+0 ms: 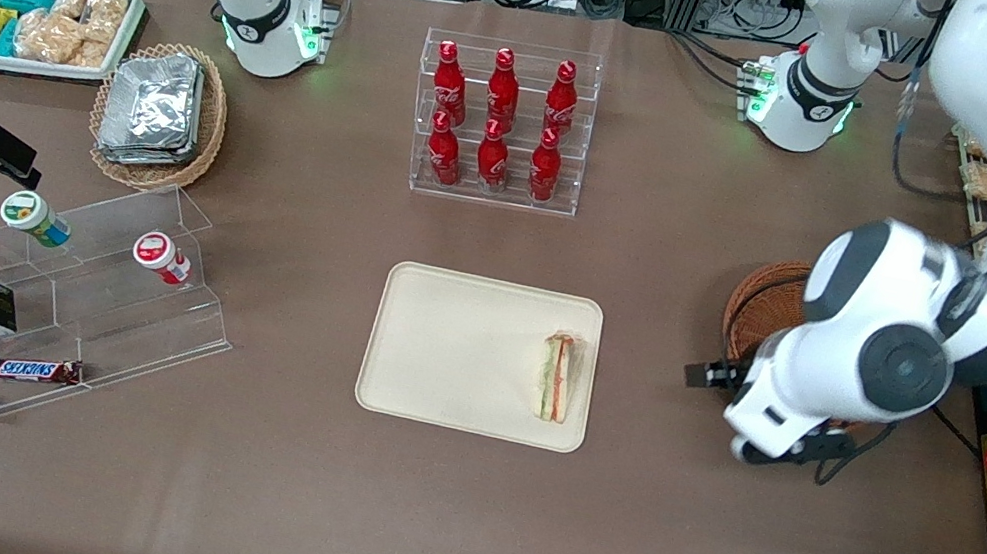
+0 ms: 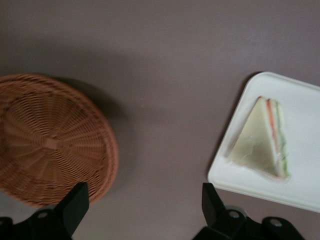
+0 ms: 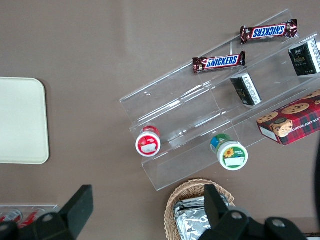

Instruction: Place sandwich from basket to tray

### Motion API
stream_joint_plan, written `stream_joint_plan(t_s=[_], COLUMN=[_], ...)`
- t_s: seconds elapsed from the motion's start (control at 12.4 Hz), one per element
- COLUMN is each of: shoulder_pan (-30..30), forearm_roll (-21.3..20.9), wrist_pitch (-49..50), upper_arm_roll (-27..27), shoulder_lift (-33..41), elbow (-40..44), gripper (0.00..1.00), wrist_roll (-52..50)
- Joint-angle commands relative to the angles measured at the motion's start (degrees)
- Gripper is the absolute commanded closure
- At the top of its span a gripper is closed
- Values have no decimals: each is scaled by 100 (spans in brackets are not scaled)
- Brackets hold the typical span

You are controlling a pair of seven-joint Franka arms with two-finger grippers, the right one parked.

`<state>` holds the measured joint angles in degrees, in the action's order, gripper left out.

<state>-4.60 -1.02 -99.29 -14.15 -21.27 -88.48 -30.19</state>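
The sandwich (image 1: pixel 557 377) (image 2: pixel 260 142), a pale bread wedge with green and orange-red layers, lies on the cream tray (image 1: pixel 460 352) (image 2: pixel 300 175) near the tray's edge toward the working arm. The reddish-brown wicker basket (image 1: pixel 763 304) (image 2: pixel 50 140) holds nothing and is partly hidden by the arm in the front view. My gripper (image 1: pixel 708 374) (image 2: pixel 144 192) hangs over bare table between basket and tray. It is open, its black fingers (image 2: pixel 75 205) wide apart with nothing between them.
A clear rack of red bottles (image 1: pixel 501 121) stands farther from the front camera than the tray. Toward the parked arm's end are a stepped acrylic shelf (image 1: pixel 66 283), a tan basket of foil packs (image 1: pixel 160 115) and a white snack bin (image 1: pixel 50 26).
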Motion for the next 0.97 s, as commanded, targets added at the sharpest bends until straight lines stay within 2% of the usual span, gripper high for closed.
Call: stream_joint_plan(t_s=[0.0,0.16,0.32,0.56,0.89], shoulder_pan=[309,503,793,1180,1427], forearm_roll=[-21,-30,-48,-56,-91], wrist_pitch=[-696,-610,-286,233,1314], upper_arm_roll=[-44,-26,-18,-9,-9], shoulder_lift=[1780,2222,2294,2067,1197], elbow=[-2090,-2383,-2192,-1403,66], gripper=[0,0,0,0,0], wrist_roll=[390,828,1242,1543,1534])
